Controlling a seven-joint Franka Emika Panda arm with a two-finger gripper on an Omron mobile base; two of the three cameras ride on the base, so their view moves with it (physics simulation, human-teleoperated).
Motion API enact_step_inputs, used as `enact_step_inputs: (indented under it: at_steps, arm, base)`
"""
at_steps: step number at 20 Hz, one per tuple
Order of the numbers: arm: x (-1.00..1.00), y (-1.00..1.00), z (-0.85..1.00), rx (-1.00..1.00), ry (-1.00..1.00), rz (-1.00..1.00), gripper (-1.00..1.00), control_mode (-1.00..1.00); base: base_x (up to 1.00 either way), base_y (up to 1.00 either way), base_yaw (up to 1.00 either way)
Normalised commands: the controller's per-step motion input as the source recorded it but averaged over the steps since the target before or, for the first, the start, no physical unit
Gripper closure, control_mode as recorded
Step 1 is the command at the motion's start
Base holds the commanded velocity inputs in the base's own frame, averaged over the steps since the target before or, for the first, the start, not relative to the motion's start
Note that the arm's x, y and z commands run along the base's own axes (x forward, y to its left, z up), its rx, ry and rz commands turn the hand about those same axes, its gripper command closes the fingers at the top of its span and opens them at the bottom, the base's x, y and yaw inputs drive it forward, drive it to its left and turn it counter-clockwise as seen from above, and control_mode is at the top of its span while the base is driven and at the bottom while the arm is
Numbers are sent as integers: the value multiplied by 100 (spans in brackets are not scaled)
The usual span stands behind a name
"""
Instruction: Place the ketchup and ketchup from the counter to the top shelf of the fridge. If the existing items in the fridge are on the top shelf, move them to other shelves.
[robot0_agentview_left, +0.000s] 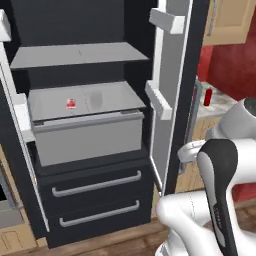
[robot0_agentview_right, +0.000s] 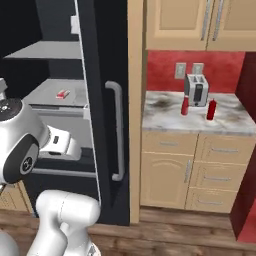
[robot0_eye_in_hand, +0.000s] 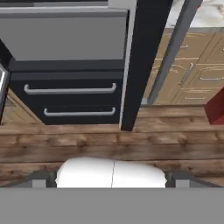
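Observation:
Two red ketchup bottles (robot0_agentview_right: 185, 106) (robot0_agentview_right: 211, 110) stand on the marbled counter (robot0_agentview_right: 165, 117) in front of a toaster; one ketchup bottle (robot0_agentview_left: 207, 97) also shows past the fridge door. The black fridge (robot0_agentview_left: 75, 30) stands open. Its highest shelf board in view (robot0_agentview_left: 80, 55) is bare. On the shelf below (robot0_agentview_left: 115, 95) lie the red-and-white packet (robot0_agentview_left: 71, 103) (robot0_agentview_right: 62, 94) and the clear tumbler (robot0_agentview_left: 96, 99). My gripper (robot0_eye_in_hand: 110, 178) is open with nothing between its fingertips (robot0_eye_in_hand: 41, 178). It hangs low in front of the fridge, looking at the bottom drawers and the floor, far from the bottles.
The open fridge door (robot0_agentview_left: 172, 100), with white door bins and a grey bar handle (robot0_agentview_right: 116, 132), stands between the fridge interior and the counter. A grey crisper box (robot0_agentview_left: 87, 137) and two black drawers (robot0_agentview_left: 95, 200) fill the lower fridge. A silver toaster (robot0_agentview_right: 196, 90) stands behind the bottles. The floor is wood.

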Motion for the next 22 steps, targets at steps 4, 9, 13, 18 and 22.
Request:
enact_step_inputs:
  at_steps: [4,9,13,18,22]
  arm:
    - [0,0,0,0,0,0,-100,100]
    - [0,0,0,0,0,0,-100,100]
    - [0,0,0,0,0,0,-100,100]
    - [0,0,0,0,0,0,-100,100]
    - [0,0,0,0,0,0,-100,100]
  base:
    - [0,-100,-18]
    - [47,-100,-11]
    - [89,-76,-2]
    - [87,-54,0]
    - [57,-57,0]
